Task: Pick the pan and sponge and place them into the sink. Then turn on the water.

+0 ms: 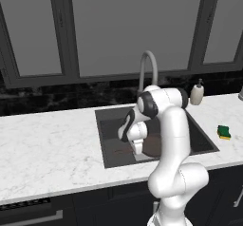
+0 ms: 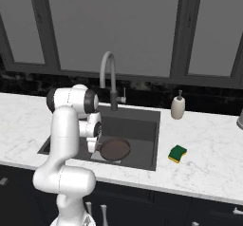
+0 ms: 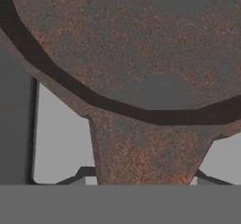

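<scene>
- Sink point(image 2: 142, 120) is my landmark: dark basin sunk in the white marble counter point(image 1: 47, 144), with a light grey square on its floor.
- Pan point(image 2: 114, 148) sits low inside the sink, over that light square, toward the front rim; I cannot tell whether it rests on the floor or hangs just above it.
- I see the gripper point(image 2: 91, 146) down in the sink at the pan's handle side, below the rim line.
- In the hand view the rusty handle point(image 3: 143, 157) runs straight down between my fingertips, and the pan's bowl spreads across the top.
- Jaws are drawn in only to the handle's width, clamped on the pan's handle.
- Sponge point(image 1: 224, 132) lies on the counter right of the sink, apart from its right rim, with bare marble all round it.
- Faucet point(image 2: 108, 75) arches up behind the sink's back rim, curving over the basin above my wrist.
- Soap bottle point(image 2: 178, 105) stands behind the sink's right rear corner, near the wall.
- Left of the sink the counter stretches wide and bare.
</scene>
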